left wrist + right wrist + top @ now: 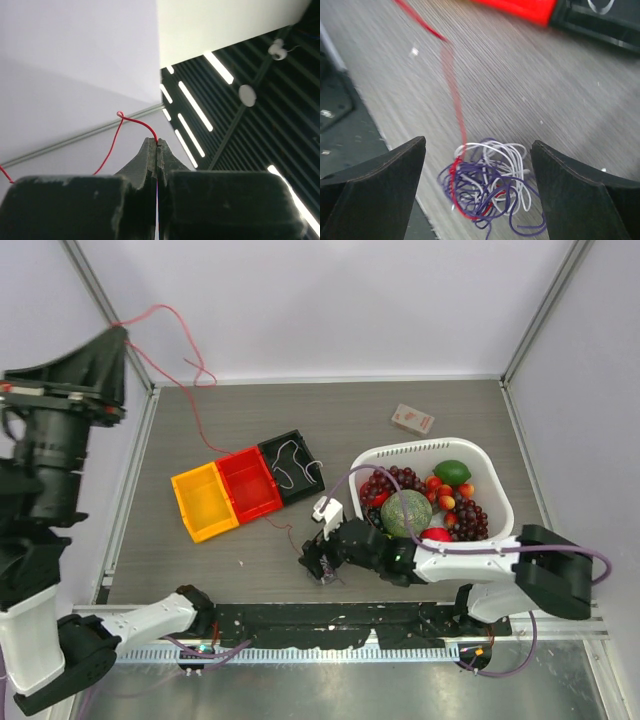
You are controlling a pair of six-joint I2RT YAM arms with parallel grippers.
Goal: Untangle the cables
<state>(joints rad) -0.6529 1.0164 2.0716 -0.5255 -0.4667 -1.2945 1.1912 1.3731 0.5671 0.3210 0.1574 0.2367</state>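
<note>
The left gripper (157, 145) is raised high at the far left, its jaws pressed together and pinching a red cable (135, 121). Just past the fingertips the cable rises into a small kink, then sags away to the gripper's left. From above, the cable hangs from this gripper (115, 340), loops loosely at the back edge of the table (250, 410), and runs down and to the right towards the bins.

Well below and to the right of the left gripper three bins sit side by side: a yellow bin (205, 502), a red bin (250, 483) and a black bin (292, 467). A separate white cable (290, 462) lies coiled in the black one.

Further right, the right gripper (479, 145) hovers low over the table with its fingers (395, 170) spread wide. The tangle (490, 187) of white, red and dark purple cables lies on the table between them, touching neither. The red strand leaves the tangle's left side and runs away from the gripper towards the red bin.

Right of this gripper (320, 565) stands a white basket (430, 443) holding a green melon (405, 512) and other fruit. A small box (412, 419) lies beyond the basket.
</note>
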